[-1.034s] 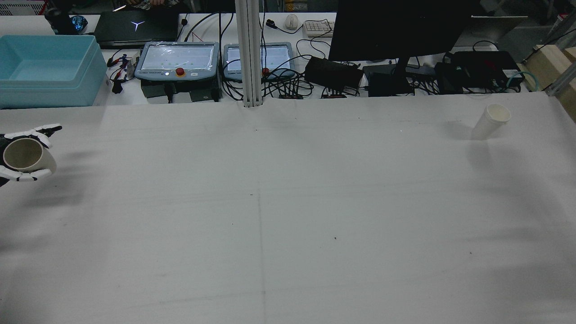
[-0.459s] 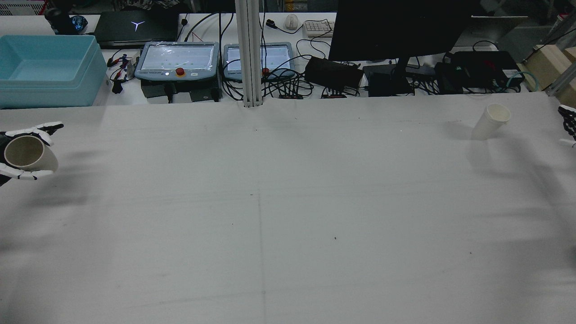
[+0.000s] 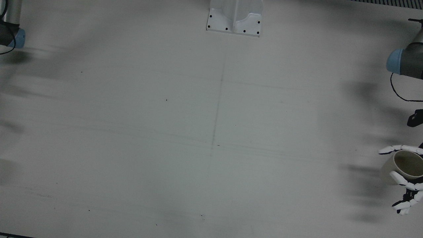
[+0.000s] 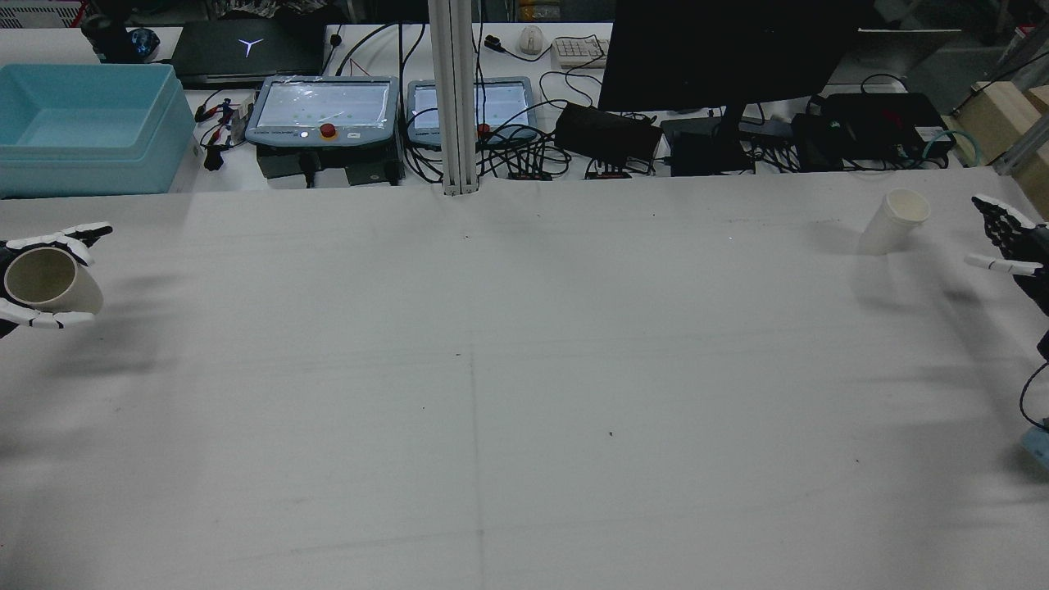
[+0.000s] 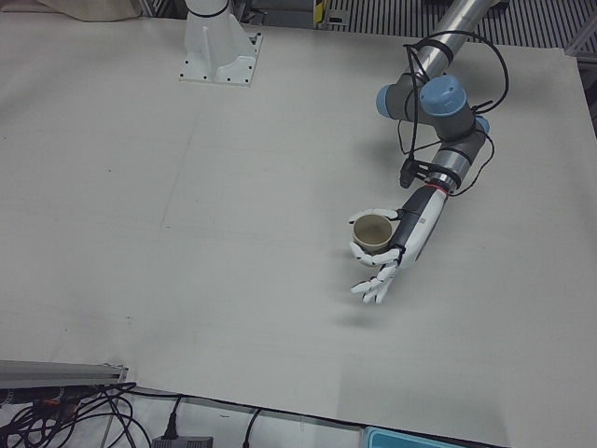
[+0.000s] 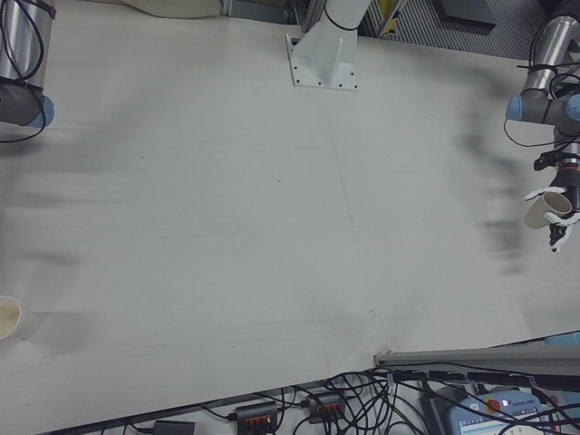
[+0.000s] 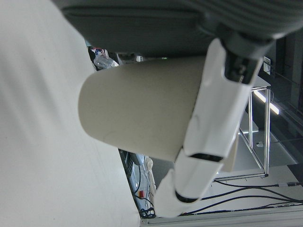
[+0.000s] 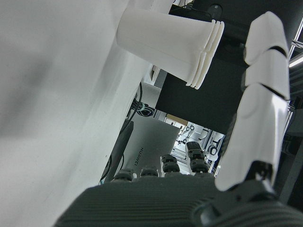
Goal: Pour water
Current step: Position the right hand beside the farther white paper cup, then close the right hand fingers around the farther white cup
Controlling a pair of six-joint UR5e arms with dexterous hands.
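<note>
While left robot hand [image 5: 387,252] grips cup [image 5: 374,232], right robot hand [image 4: 1010,246] splayed

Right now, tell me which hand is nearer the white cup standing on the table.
Right. The right hand is open just beside the white cup, apart from it. The left hand is at the opposite end of the table, shut on the beige cup.

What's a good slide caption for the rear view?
Left hand holds a beige cup; open right hand nears the white paper cup standing on the table.
</note>
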